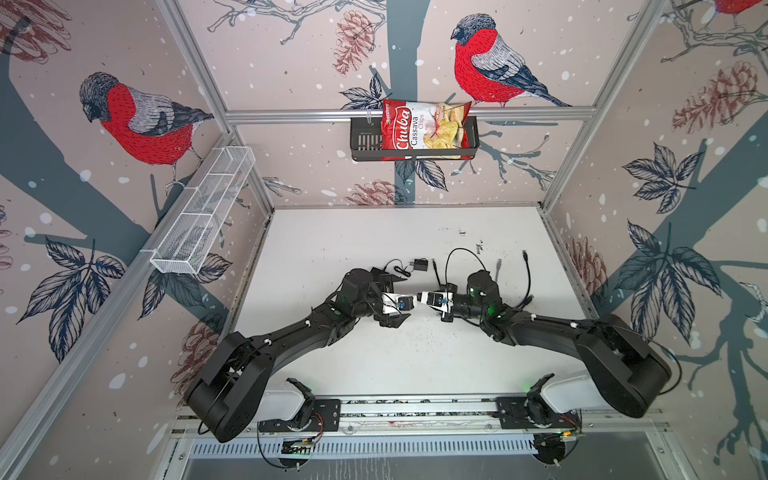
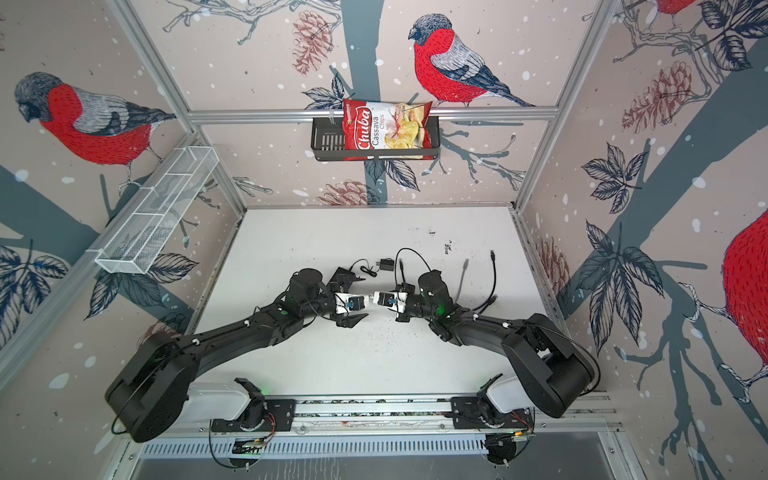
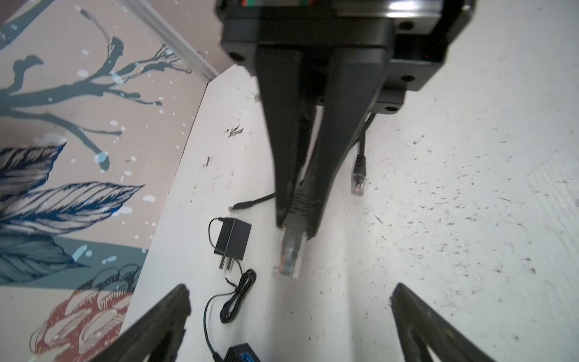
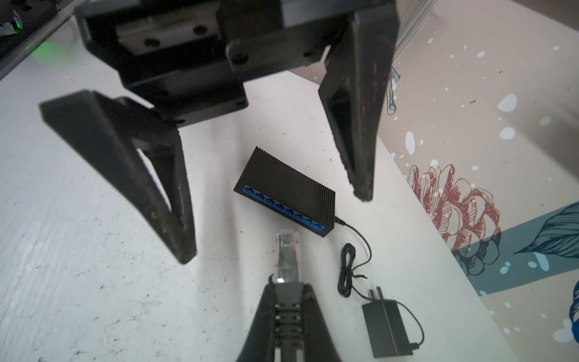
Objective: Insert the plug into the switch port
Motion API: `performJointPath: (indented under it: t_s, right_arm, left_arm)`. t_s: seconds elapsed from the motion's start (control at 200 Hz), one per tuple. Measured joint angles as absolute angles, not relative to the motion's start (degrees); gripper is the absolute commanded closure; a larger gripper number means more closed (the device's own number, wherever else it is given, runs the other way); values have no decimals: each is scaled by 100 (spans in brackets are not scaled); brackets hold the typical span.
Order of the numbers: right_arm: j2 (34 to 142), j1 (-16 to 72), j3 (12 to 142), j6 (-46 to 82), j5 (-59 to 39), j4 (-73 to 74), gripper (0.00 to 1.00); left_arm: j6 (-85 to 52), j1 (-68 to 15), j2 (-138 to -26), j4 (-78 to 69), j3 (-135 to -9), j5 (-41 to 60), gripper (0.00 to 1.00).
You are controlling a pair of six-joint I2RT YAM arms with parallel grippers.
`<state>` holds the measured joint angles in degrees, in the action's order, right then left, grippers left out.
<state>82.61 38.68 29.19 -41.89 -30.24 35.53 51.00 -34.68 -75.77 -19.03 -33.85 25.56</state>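
The switch (image 4: 285,191) is a flat black ribbed box with a row of blue ports, lying on the white table; one corner of it shows in the left wrist view (image 3: 241,352). My right gripper (image 4: 288,283) is shut on the grey boot of the plug (image 4: 286,250), whose clear tip points toward the port row and stops short of it. My left gripper (image 3: 288,286) is open, fingers spread wide above the switch and touching nothing. It faces the right gripper (image 3: 296,228) and the plug (image 3: 289,254). In both top views the two grippers meet mid-table.
A small black adapter (image 4: 387,327) with prongs lies beside the switch, joined to it by a thin coiled cord (image 4: 346,271). Another clear-tipped cable end (image 3: 358,181) and loose cables (image 1: 525,266) lie to the right. A chip bag (image 1: 424,129) sits in a wall basket.
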Motion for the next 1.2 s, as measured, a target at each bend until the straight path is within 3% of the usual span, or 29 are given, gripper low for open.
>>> performJointPath:
  t_s: [0.465, 0.79, 1.201]
  right_arm:
    - [9312, 3900, 4139, -3133, -2517, 3103, 100]
    - [9996, 3975, 4775, -2840, -2152, 2484, 100]
    - [10650, 4198, 5194, -2711, -1872, 2268, 100]
  left_arm:
    - [1468, -2414, -8014, -1682, -4637, 1994, 2]
    - [222, -2379, -9078, -427, -5819, 458, 2]
    - [-1105, -1896, -9511, -189, -5819, 5, 8]
